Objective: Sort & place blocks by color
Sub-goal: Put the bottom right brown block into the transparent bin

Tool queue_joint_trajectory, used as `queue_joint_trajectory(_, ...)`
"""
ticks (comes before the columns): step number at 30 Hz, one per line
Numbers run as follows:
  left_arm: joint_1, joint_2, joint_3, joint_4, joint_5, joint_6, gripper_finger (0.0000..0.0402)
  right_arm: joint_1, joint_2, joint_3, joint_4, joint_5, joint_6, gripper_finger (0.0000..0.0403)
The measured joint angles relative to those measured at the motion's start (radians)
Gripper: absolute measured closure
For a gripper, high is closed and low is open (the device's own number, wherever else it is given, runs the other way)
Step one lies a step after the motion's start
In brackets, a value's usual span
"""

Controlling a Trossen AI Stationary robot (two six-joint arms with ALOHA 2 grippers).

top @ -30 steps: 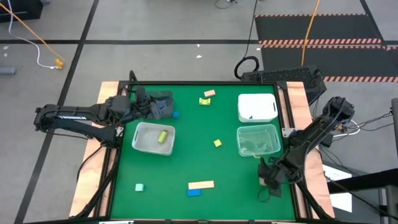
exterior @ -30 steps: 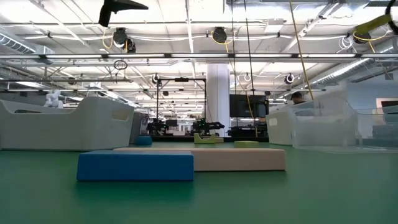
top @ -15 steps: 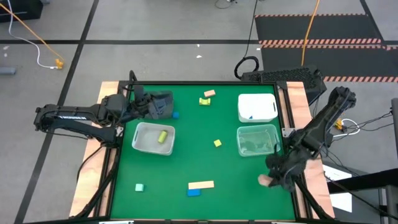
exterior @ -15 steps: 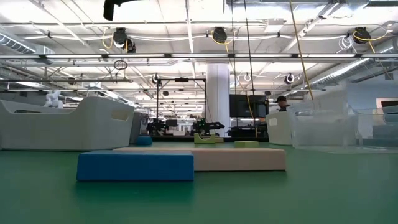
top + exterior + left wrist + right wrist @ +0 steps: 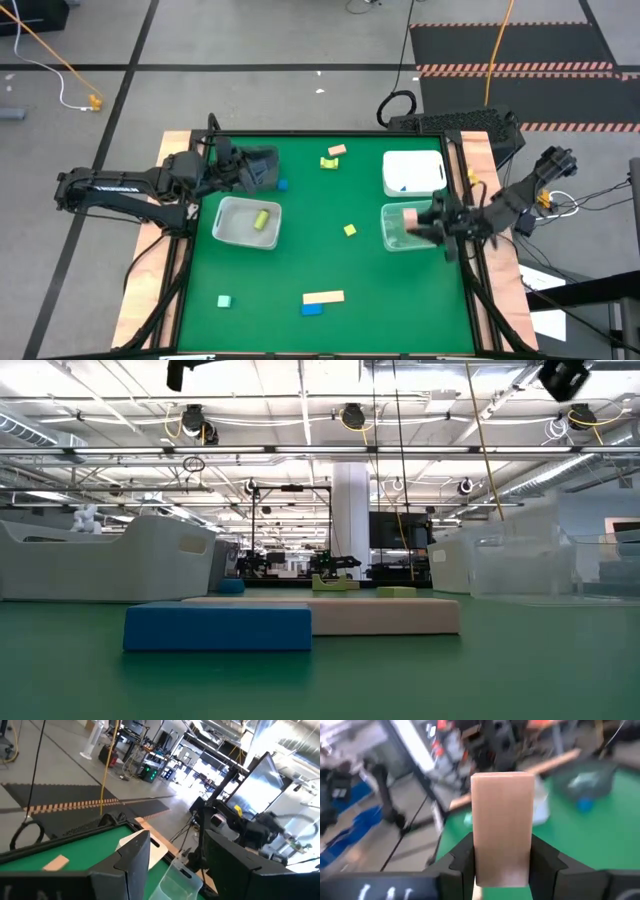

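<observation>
Two arms are reaching in: the right gripper (image 5: 418, 222) is hovering over the clear bin (image 5: 436, 241) by the right edge, pinching a tan-orange block (image 5: 502, 827). The left gripper (image 5: 262, 170) is resting at the dark grey bin, fingers spread. Seven more blocks are lying across the green table (image 5: 300, 255).

- The middle of the counter (image 5: 330, 265) is mostly open green; only a small yellow block (image 5: 349, 230) sits there, well apart from the bins.
- Along the right edge, the white bin (image 5: 414, 172) and the clear bin (image 5: 413, 226) stand one behind the other, blocking passage.
- The right claw (image 5: 420, 221), clamped on a tan block (image 5: 502, 827), hangs over that clear bin.
- At the far left corner the left claw (image 5: 262, 168) occupies the space by the dark bin.
- Near the front edge, a tan bar (image 5: 323, 297) and blue block (image 5: 312, 309) lie touching.
</observation>
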Motion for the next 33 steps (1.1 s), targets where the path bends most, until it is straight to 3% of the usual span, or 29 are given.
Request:
queue_joint_trajectory(10, 0.034, 0.0, 0.0, 0.164, -0.016, 0.283, 0.0217, -0.208, 0.005, 0.001, 0.266, 0.037, -0.307, 0.029)
queue_joint_trajectory(21, 0.16, 0.0, 0.0, 0.314, -0.032, 0.549, 0.0217, -0.492, 0.071, 0.001, 0.331, 0.036, -0.309, 0.029)
queue_joint_trajectory(30, 0.292, 0.0, 0.0, 0.328, -0.04, 0.544, 0.0217, -0.74, 0.073, 0.001, 0.321, 0.026, -0.294, 0.029)
queue_joint_trajectory(33, 0.334, 0.0, 0.0, 0.328, -0.04, 0.543, 0.0217, -0.805, 0.074, 0.001, 0.302, -0.041, -0.275, 0.029)
